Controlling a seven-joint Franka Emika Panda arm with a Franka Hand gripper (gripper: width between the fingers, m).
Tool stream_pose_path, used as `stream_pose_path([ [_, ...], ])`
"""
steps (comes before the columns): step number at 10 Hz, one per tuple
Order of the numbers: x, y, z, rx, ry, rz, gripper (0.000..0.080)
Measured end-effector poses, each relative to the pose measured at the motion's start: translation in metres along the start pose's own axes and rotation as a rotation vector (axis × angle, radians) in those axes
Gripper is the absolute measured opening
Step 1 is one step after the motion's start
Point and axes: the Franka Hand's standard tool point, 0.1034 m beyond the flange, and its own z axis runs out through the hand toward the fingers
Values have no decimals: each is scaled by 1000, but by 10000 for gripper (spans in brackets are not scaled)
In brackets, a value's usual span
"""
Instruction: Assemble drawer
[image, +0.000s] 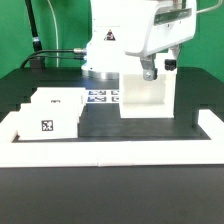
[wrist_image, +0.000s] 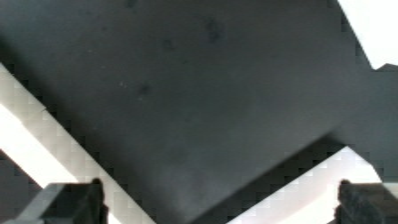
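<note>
Your hand (image: 150, 73) hung up by the top edge of the big box (image: 148, 97). From the exterior view you could not tell if it touched the box. The white arm (image: 125, 35) reached down to it from above.

In the wrist view the hand (wrist_image: 217, 205) was released. Its two dark fingers (wrist_image: 71, 205) stood wide apart. Only the dark table (wrist_image: 196, 90) and white strips showed between them, so the hand gripped nothing.

The big box, the large part of the drawer, stood upright on the black table (image: 120, 125). It was plain white on the sides you could see.

The small box (image: 55, 112) sat on the table well away from the big box, toward the exterior view's left. It had a black-and-white square tag (image: 46, 125) on the side facing the camera. The two boxes did not touch.

The marker board (image: 102, 97) lay flat on the table between the small box and the big box, just beside the big box. Its printed squares faced up.

The long low white wall (image: 110, 147) ran across the table in front of the big box, nearer the camera. It turned a corner at each end.

In the wrist view a white strip (wrist_image: 36, 130) crossed the table at a slant, and a small white corner (wrist_image: 382, 50) showed at the edge of the picture. You could not tell which things those were.
</note>
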Motion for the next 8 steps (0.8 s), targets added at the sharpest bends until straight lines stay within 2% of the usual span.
stream_pose_path([
  [6,0,0,0,0,0,0,649],
  [7,-1,-1,-1,-2,2,7,649],
  [8,-6,-6,-4,-15,13,41,649],
])
